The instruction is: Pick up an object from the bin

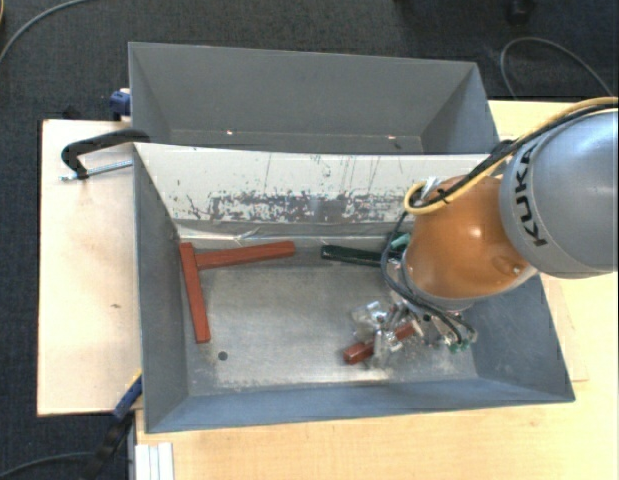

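Here the grey bin [159, 298] takes the arm [459, 248], orange-covered at the wrist, from 3 o'clock. It is lowered to the floor at about 5 o'clock. A red L-shaped bar [199, 278] lies at 9 o'clock and a dark slim tool [351, 255] by the back wall at 1 o'clock. A small red-brown piece [360, 351] sits at 5 o'clock, right at the jaws. I cannot tell whether they are released, clenched or gripping it.

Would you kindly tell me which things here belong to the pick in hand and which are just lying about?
In the job: gripper; small red-brown piece next to it, front right of the bin.
Lying about: red L-shaped bar at the left; dark green thing by the back wall.
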